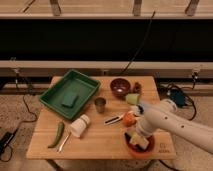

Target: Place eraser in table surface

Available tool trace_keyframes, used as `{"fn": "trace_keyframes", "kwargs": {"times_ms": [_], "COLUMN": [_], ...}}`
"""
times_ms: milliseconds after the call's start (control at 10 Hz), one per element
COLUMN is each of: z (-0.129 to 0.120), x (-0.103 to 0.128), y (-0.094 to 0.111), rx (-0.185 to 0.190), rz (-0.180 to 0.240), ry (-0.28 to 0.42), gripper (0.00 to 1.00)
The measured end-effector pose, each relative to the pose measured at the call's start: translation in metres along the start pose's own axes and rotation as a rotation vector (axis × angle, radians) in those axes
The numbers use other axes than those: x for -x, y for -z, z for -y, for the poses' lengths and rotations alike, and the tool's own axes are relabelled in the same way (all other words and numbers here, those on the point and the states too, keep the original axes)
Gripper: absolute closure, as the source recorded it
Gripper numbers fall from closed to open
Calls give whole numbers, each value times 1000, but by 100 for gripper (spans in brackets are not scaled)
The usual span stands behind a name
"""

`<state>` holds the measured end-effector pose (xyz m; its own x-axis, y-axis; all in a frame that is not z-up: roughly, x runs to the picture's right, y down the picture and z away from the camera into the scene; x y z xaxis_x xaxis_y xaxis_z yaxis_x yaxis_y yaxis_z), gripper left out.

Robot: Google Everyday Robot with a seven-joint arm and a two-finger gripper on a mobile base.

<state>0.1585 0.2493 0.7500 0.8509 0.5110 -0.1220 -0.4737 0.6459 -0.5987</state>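
Gripper (136, 136) on the white arm is low over the round orange bowl (131, 149), which sits at the front right edge of the light-wood table surface (95, 145). Cannot tell whether the gripper is wide, narrow or holding.

The small pale cream eraser (141, 142) is at that bowl, under the gripper.

There is bare wood left of the bowl. Further left and back, the green rectangular tray (80, 85) holds a teal sponge block (70, 100).
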Motion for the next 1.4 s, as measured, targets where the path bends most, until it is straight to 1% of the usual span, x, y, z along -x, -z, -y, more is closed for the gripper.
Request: {"fn": "trace_keyframes", "kwargs": {"times_ms": [100, 300, 500, 600, 700, 1000, 1100, 1300, 1400], "z": [1, 0, 0, -1, 0, 3, 7, 9, 7], "x": [-1, -1, -4, -5, -4, 10, 23, 40, 53], "y": [1, 3, 7, 10, 15, 60, 91, 125, 138], "rx": [-19, -33, -36, -34, -36, -68, -89, -113, -126], "rz": [-1, 4, 24, 33, 39, 67, 79, 93, 98], "ry": [-4, -10, -19, -18, -15, 45, 95, 166, 219], "gripper": [56, 72, 95, 99, 100, 100, 100, 100, 100]}}
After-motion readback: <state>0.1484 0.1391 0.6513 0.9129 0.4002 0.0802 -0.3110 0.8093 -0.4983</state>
